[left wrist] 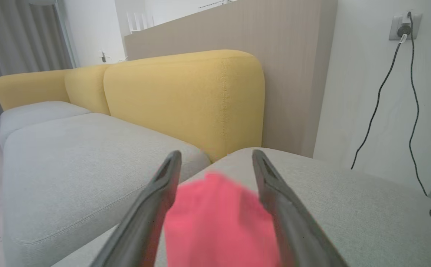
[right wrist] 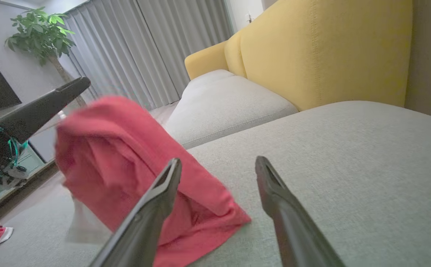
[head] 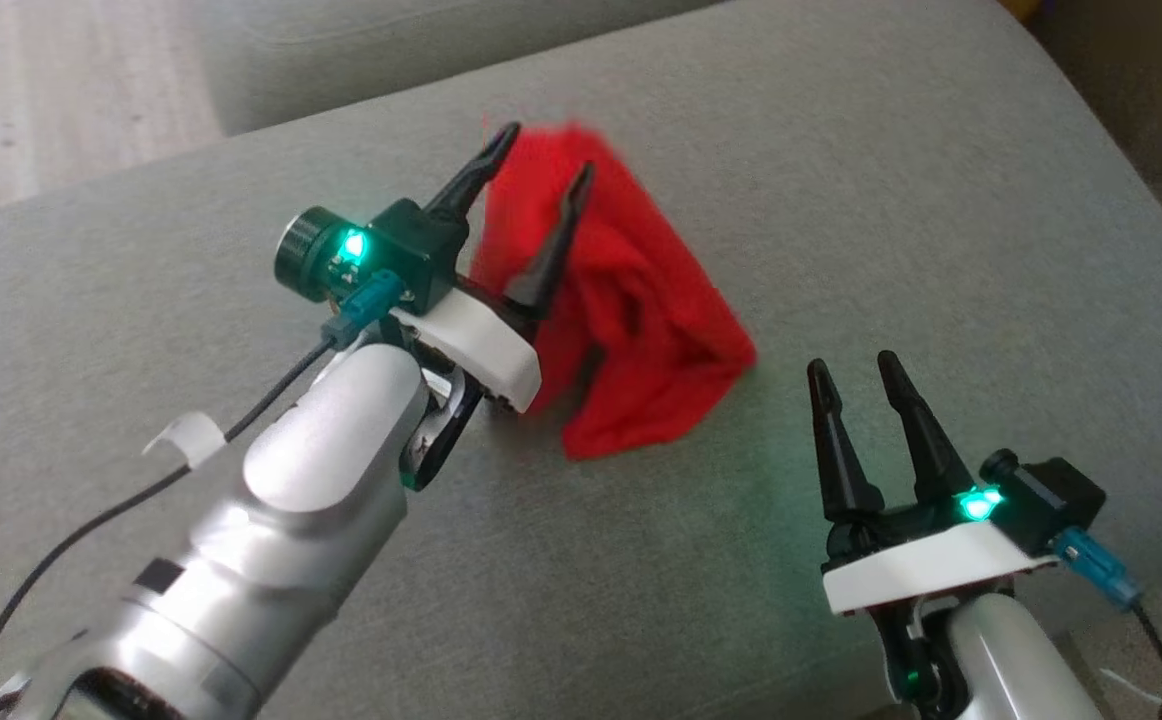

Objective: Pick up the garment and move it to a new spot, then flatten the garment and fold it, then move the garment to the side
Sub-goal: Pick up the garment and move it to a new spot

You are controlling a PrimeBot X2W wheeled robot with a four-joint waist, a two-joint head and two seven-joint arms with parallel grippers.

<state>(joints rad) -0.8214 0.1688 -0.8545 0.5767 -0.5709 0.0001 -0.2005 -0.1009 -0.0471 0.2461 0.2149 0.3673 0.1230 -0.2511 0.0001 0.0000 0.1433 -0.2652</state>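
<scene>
Two grippers, both spread: left gripper (head: 548, 150) straddles the crumpled red garment (head: 641, 320) on the grey cushion (head: 941, 200), right gripper (head: 852, 361) empty beside it (flattening, folding, side-move all left).

Red garment (head: 641, 300), plain grey seat cushion (head: 941, 200), yellow backrest (left wrist: 182, 100), black fingers (head: 921, 425), green glowing lights (head: 353, 243), grey curtains (right wrist: 145, 44)

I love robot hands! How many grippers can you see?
2. The left gripper is open, with the red garment between its fingers. The right gripper is open above the grey sofa, apart from the garment.
</scene>
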